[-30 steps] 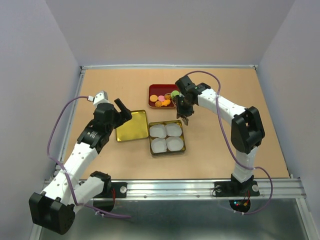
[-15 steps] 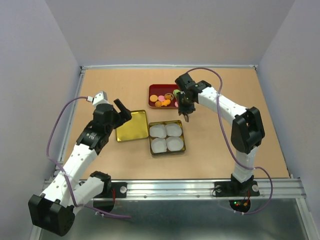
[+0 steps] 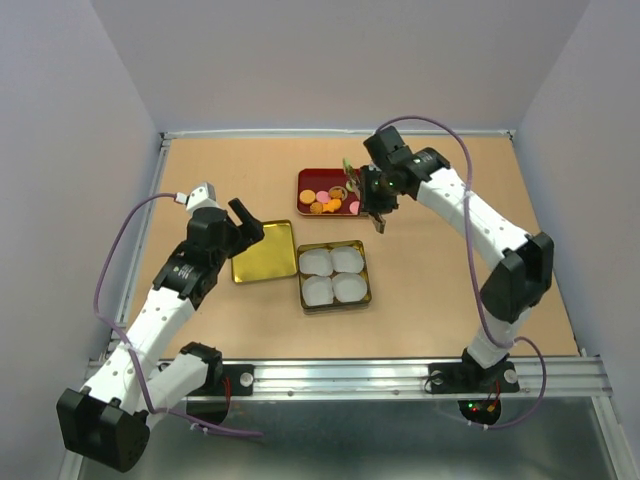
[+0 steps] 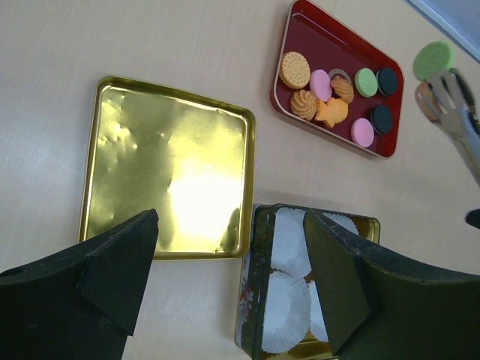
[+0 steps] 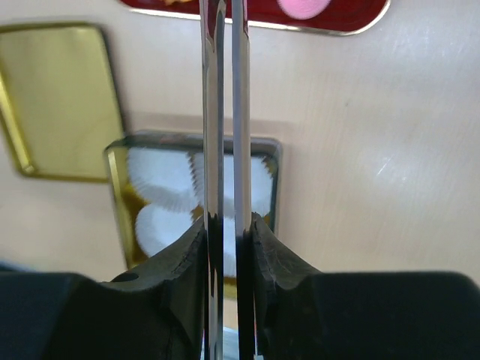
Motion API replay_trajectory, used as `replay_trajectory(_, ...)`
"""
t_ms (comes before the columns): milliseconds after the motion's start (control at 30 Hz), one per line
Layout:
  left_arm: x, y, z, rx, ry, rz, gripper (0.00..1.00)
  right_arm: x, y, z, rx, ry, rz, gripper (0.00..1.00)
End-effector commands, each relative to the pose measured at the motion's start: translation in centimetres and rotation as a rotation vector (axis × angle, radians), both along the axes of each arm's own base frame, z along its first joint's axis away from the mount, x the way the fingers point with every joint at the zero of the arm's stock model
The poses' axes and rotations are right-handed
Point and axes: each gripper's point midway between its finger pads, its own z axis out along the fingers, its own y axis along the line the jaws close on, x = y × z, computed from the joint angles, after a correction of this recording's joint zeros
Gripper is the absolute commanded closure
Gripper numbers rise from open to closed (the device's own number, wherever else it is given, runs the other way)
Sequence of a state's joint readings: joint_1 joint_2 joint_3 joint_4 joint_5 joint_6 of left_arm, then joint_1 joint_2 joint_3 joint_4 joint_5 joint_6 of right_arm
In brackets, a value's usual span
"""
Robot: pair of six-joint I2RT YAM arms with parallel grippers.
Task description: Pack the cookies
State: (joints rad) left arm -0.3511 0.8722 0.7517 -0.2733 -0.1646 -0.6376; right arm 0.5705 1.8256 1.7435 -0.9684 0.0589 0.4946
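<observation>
The left end effector (image 3: 243, 222) hangs over the left part of the tabletop (image 3: 200, 170) with its fingers (image 4: 112, 277) spread wide and nothing between them. Its tips sit above the near edge of the gold lid (image 4: 169, 176). That lid lies flat, inside up, and is bare.

Just to the right of the lid is the open tin (image 3: 335, 302), with one corner close against the lid's near right corner. Four white paper cups (image 4: 289, 300) fill it in a two-by-two block, and no cup has anything in it.

Beyond the tin, apart from it, lies the red tray (image 4: 300, 22), where most of the cookies (image 4: 320, 84) are. They lie in a loose cluster: a ridged tan round, an orange swirl, an orange star shape, two pink discs, a green one and two dark ones.

One green cookie (image 4: 433, 60) is outside the tray, held up in the air over it, at the tips of the metal tongs (image 4: 450, 105). The tips meet its lower edge. How high it is above the tabletop cannot be told.

The right end effector (image 3: 376, 200) is clamped on the tongs. In the right wrist view its black fingers (image 5: 274, 255) press the two steel blades almost together. The blades run up past the tin towards the tray, and their tips are out of that view.
</observation>
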Motion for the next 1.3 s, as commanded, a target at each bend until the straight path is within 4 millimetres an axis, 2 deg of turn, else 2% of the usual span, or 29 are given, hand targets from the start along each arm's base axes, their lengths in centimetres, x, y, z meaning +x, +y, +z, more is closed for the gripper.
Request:
replay_trajectory(0,0.6,-0.1,1.0,-0.018,-0.037,0.001,0.11,-4.1,1.9,8.5,0.231,-0.072,0.128,1.0)
replay_trajectory(67,0.8,-0.3,1.3,-0.02,-0.041,-0.003,0.11,-6.4,2.3,8.7,0.292,-0.02,0.185,0.99)
replay_trajectory(100,0.9,-0.3,1.5,-0.02,-0.044,-0.003,0.11,-7.7,2.2,9.9,0.326,-0.025,0.206,0.99)
replay_trajectory(167,1.1,-0.4,1.7,-0.021,-0.045,-0.005,0.11,-10.2,2.5,9.9,0.387,0.045,0.238,1.0)
replay_trajectory(200,1.1,-0.4,1.8,-0.021,-0.045,-0.007,0.11,-11.9,2.8,11.1,0.452,0.065,0.279,0.99)
replay_trajectory(233,1.3,-0.5,2.1,-0.022,-0.049,-0.007,0.11,-13.2,2.8,10.4,0.473,0.111,0.291,1.0)
replay_trajectory(333,1.5,-0.6,2.4,-0.022,-0.052,-0.012,0.11,-17.0,4.0,10.9,0.591,0.201,0.356,1.0)
replay_trajectory(400,1.7,-0.7,2.6,-0.022,-0.052,-0.014,0.11,-19.3,3.7,10.2,0.625,0.243,0.368,1.0)
replay_trajectory(467,1.8,-0.8,2.8,-0.022,-0.053,-0.016,0.11,-20.7,3.0,10.1,0.623,0.234,0.365,1.0)
replay_trajectory(500,1.8,-0.7,3.0,-0.022,-0.057,-0.013,0.11,-21.5,2.5,8.6,0.606,0.268,0.354,0.99)
replay_trajectory(567,1.7,-0.5,3.0,-0.021,-0.056,-0.002,0.11,-23.2,2.2,7.1,0.611,0.317,0.341,1.0)
replay_trajectory(633,1.7,-0.3,3.0,-0.019,-0.059,0.011,0.11,-24.2,2.4,6.4,0.624,0.335,0.34,1.0)
replay_trajectory(700,1.7,-0.3,3.0,-0.023,-0.06,0.011,0.11,-25.0,2.8,5.2,0.634,0.356,0.335,1.0)
replay_trajectory(833,1.6,-0.5,3.0,-0.028,-0.054,0.002,0.11,-25.0,3.5,4.3,0.634,0.357,0.334,1.0)
replay_trajectory(967,1.1,-0.1,2.9,-0.019,-0.049,0.009,0.11,-23.4,4.4,3.2,0.62,0.337,0.31,1.0)
replay_trajectory(1167,0.3,0.3,2.5,-0.016,-0.044,0.019,0.11,-20.9,5.6,2.8,0.583,0.3,0.274,0.99)
replay_trajectory(1267,0.0,0.4,2.1,-0.019,-0.039,0.018,0.11,-20.7,5.8,1.9,0.569,0.326,0.258,1.0)
